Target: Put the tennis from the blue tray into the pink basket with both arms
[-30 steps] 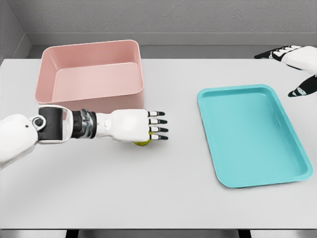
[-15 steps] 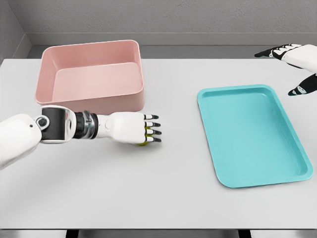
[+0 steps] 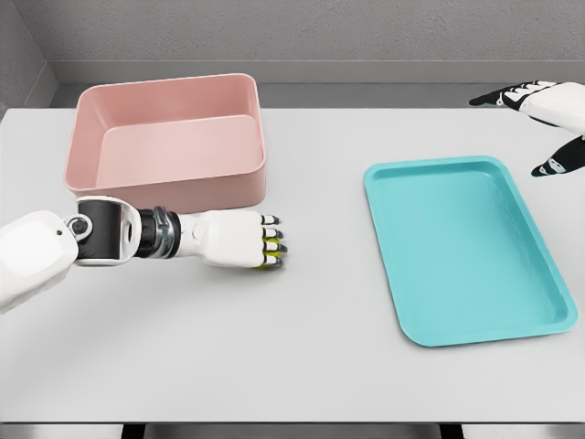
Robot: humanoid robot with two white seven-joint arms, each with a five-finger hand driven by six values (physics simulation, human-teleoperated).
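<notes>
Left hand (image 3: 239, 240): fingers curled over the tennis ball (image 3: 268, 262), gripping it on the table (image 3: 302, 366), just in front of the pink basket (image 3: 169, 142).
Tennis ball: mostly hidden under the fingers, only a yellow-green sliver showing.
Right hand (image 3: 547, 114): at the table's far right corner, fingers spread, holding nothing.
Blue tray (image 3: 462, 247): right half of table.

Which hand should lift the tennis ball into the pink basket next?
The left hand. Its fingers are curled over the tennis ball on the table, just in front of the pink basket. The right hand is open, far off beyond the blue tray.
</notes>
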